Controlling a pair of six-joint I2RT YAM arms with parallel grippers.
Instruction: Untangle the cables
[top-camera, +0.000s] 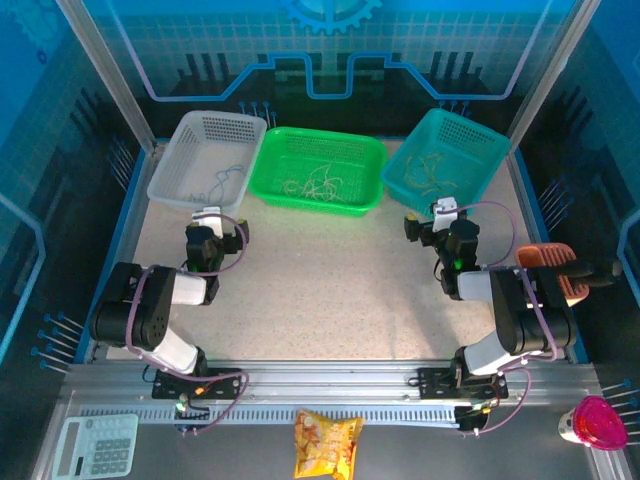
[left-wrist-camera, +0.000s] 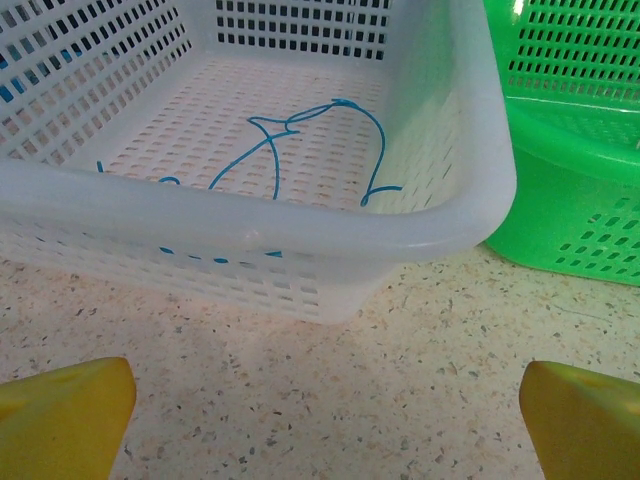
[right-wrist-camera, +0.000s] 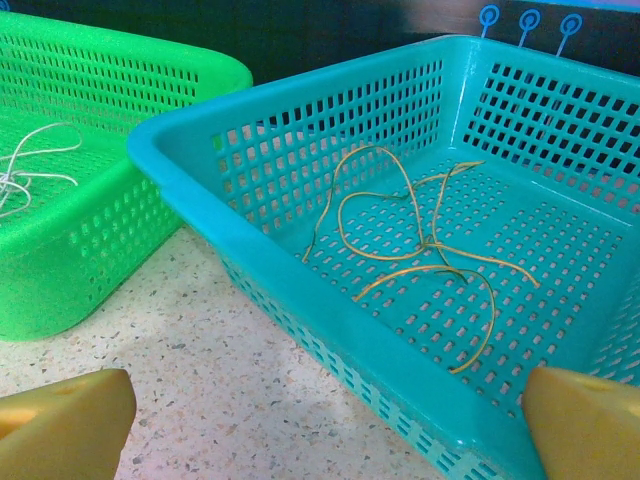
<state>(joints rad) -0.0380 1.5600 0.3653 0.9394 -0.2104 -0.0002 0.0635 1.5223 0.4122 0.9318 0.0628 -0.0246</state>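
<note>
The cables lie sorted in three baskets at the back of the table. A blue cable (top-camera: 225, 180) (left-wrist-camera: 338, 102) curls inside the white basket (top-camera: 170, 165) (left-wrist-camera: 300, 225). White cables (top-camera: 318, 183) (right-wrist-camera: 20, 180) lie loosely in the green basket (top-camera: 375, 160) (right-wrist-camera: 100, 230). Yellow cables (top-camera: 432, 172) (right-wrist-camera: 430, 243) loop over one another in the teal basket (top-camera: 490, 150) (right-wrist-camera: 250, 230). My left gripper (top-camera: 213, 222) (left-wrist-camera: 328, 420) is open over bare table just short of the white basket. My right gripper (top-camera: 432, 222) (right-wrist-camera: 328, 425) is open before the teal basket's near corner. Both hold nothing.
The speckled table (top-camera: 330, 290) stretches between the two arms. The green basket's wall (left-wrist-camera: 570, 150) sits close to the white basket's right. A small orange basket stands at the right edge. A calculator (top-camera: 95, 447), a snack packet (top-camera: 327, 443) and a pink object (top-camera: 598, 420) sit below the rail.
</note>
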